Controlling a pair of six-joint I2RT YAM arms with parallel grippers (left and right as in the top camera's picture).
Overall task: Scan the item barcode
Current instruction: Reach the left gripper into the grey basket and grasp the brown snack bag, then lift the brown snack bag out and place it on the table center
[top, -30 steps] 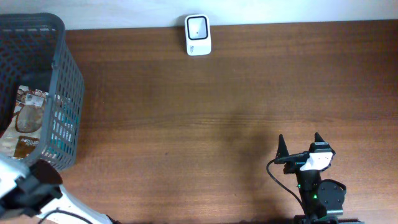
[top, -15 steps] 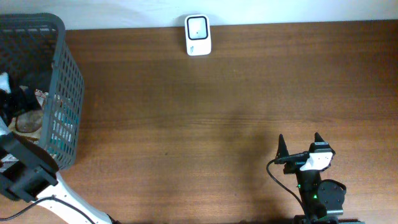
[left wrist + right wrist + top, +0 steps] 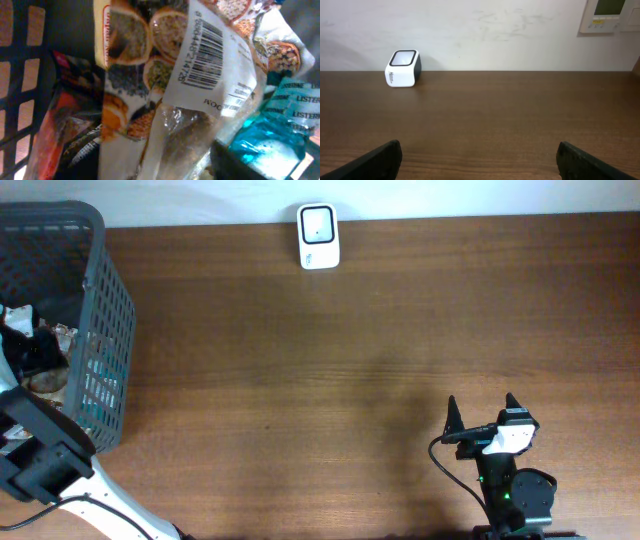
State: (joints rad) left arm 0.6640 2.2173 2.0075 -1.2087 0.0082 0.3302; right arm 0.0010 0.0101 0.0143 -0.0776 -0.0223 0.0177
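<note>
- The basket (image 3: 100,310) stands on the table (image 3: 350,360), at its far left end.
- The scanner (image 3: 318,236) sits at the table's back edge, close to the wall (image 3: 495,30), well to the right of the basket.
- The left gripper (image 3: 22,335) is down inside the basket, over the goods in it.
- In the basket, a bag (image 3: 135,75) lies on top, with its barcode label (image 3: 202,50) facing up.
- In the left wrist view, a bottle (image 3: 272,145) lies just beside the bag on its right.
- A packet (image 3: 65,130) lies on the bag's left, between it and the basket's wall.
- The right gripper (image 3: 481,402) is over the front right part of the table, well apart from the scanner, which lies ahead of it and to its left.
</note>
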